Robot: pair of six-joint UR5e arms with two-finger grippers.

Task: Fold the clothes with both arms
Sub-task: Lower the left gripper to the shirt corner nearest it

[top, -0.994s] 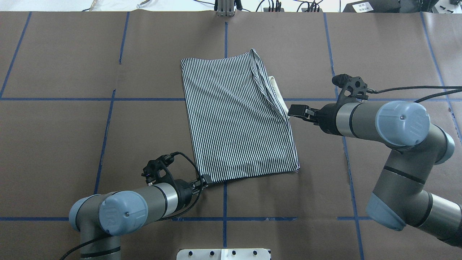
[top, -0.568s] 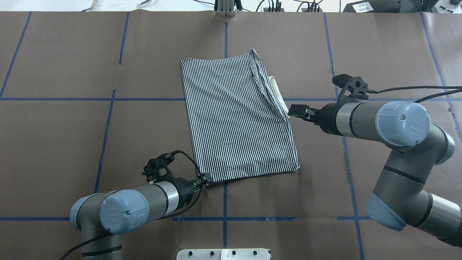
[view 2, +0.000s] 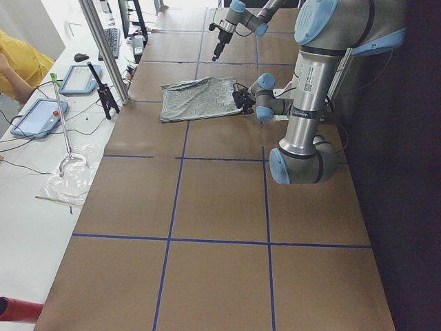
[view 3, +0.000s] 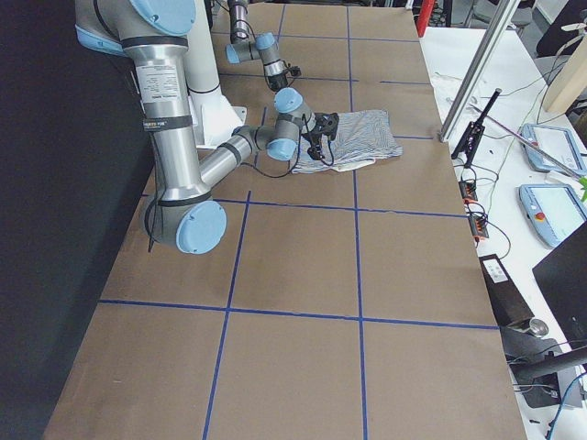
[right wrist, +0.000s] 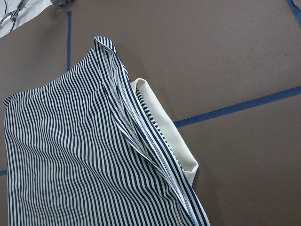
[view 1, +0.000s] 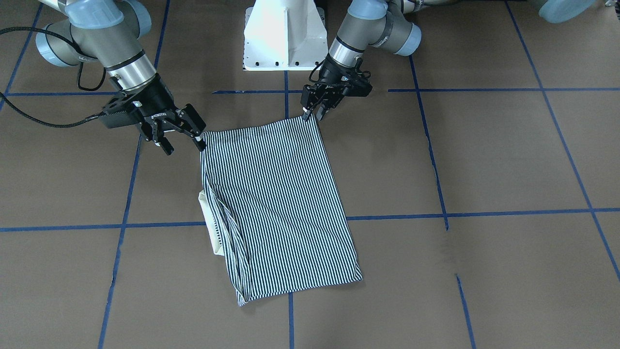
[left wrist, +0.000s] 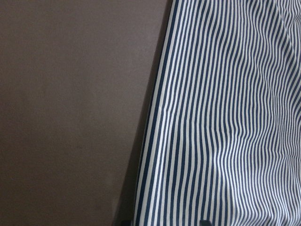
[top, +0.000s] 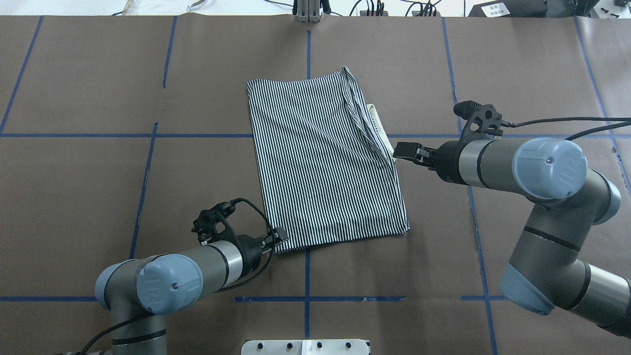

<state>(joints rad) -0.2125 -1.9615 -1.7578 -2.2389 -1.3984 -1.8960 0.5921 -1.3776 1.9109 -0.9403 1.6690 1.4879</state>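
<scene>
One UR logo (top: pixel 154 291) marks the left arm (top: pixel 209 260).

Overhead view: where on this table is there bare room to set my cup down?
Bare brown table lies left of the striped shirt, and at the far right past the right gripper. It is crowded at the shirt's near-left corner by the left gripper and along its right edge.

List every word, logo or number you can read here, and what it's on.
"UR": faint logo on the left arm, on its blue joint cap.
White lettering on the right tool body: "ROBOTIQ".
Printing on the left arm's grey tube, left-side view: too small.
Shirt: no text visible.
</scene>
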